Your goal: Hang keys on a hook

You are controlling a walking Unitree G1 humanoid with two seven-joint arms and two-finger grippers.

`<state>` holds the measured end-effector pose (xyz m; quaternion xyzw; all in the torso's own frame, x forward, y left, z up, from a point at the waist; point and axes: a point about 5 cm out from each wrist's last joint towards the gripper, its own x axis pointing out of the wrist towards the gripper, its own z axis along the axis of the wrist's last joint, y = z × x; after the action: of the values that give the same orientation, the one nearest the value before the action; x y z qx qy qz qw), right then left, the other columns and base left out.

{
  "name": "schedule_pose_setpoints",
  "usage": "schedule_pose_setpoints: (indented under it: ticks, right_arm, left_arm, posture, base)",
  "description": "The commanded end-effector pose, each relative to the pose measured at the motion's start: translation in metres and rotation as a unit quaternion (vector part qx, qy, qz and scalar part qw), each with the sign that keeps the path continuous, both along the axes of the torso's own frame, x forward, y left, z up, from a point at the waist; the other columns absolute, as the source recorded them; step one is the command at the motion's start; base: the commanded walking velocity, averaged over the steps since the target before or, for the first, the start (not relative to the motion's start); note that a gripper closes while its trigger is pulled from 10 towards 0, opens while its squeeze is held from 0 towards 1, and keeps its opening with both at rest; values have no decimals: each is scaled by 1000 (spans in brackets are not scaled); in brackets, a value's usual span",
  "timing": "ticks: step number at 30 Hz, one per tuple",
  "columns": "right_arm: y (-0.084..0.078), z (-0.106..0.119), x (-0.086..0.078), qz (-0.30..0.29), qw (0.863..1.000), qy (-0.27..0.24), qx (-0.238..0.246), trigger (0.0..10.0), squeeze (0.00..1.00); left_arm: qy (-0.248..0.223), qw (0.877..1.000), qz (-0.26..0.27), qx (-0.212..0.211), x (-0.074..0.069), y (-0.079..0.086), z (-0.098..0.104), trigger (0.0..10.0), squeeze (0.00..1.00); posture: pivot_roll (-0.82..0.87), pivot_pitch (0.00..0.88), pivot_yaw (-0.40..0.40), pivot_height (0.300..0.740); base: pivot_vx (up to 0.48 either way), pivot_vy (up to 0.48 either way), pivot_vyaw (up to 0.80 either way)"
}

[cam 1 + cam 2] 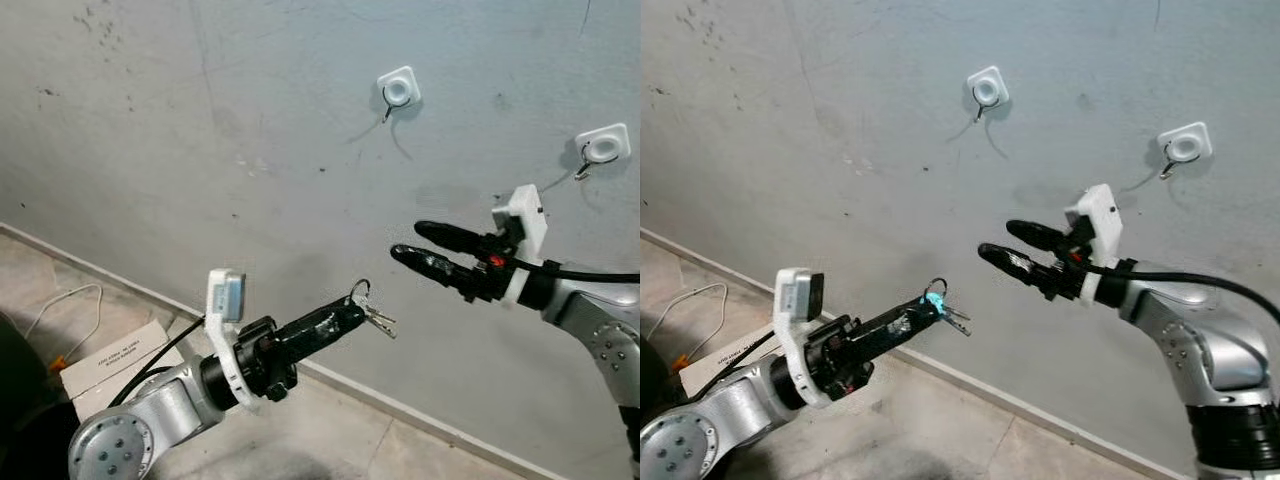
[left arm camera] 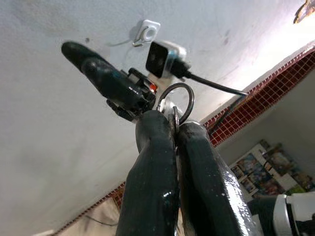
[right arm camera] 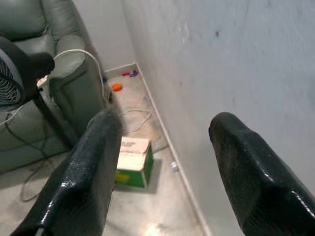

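Note:
My left gripper [image 1: 352, 308] is shut on a bunch of keys [image 1: 375, 317]; the key ring [image 2: 176, 100] sticks out past the fingertips and the keys dangle below it. It is held out low, in front of the grey wall. Two white stick-on hooks are on the wall: one [image 1: 398, 91] up at centre, another [image 1: 602, 146] further right. My right gripper [image 1: 412, 243] is open with nothing in it, level with the keys and to their right, below the right hook. Its two black fingers [image 3: 88, 167] stand wide apart.
A cardboard box [image 1: 108, 370] and a white cable [image 1: 62, 303] lie on the tiled floor by the skirting at lower left. A green armchair [image 3: 29, 73] and a fan [image 3: 15, 73] stand further along the wall.

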<state>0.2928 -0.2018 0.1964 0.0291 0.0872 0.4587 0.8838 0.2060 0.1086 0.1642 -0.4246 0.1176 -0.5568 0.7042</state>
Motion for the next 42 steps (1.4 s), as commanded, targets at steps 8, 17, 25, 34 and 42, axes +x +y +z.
schedule_pose_setpoints:
  ticks: [8, 17, 25, 34, 42]
  right_arm:
    - [-12, 10, 5, 32, 999, 1, -9, 10000, 0]
    - [-2, 4, -8, 132, 990, 55, 15, 10000, 0]
    - [-6, -4, -21, 214, 973, 84, -35, 10000, 0]
    - [2, -5, -18, 228, 970, 79, -31, 10000, 0]
    - [12, -3, -20, 253, 965, 72, -11, 10000, 0]
  left_arm:
    - [22, 998, -32, 41, -14, 7, -10, 0, 0]
    - [25, 993, -68, 93, -25, 10, -21, 0, 0]
    - [0, 992, -60, 107, -22, 11, -15, 0, 0]
    - [-19, 994, -29, 103, -15, 10, -11, 0, 0]
    - [-19, 994, -42, 96, -19, 7, -11, 0, 0]
  posture:
    - [-18, 86, -37, 740]
    - [-17, 92, -38, 740]
    - [-21, 91, -45, 740]
    - [-15, 91, -49, 740]
    - [-13, 93, -48, 740]
  base:
    - [0, 0, 0]
    - [0, 0, 0]
    - [0, 0, 0]
    - [0, 0, 0]
    - [0, 0, 0]
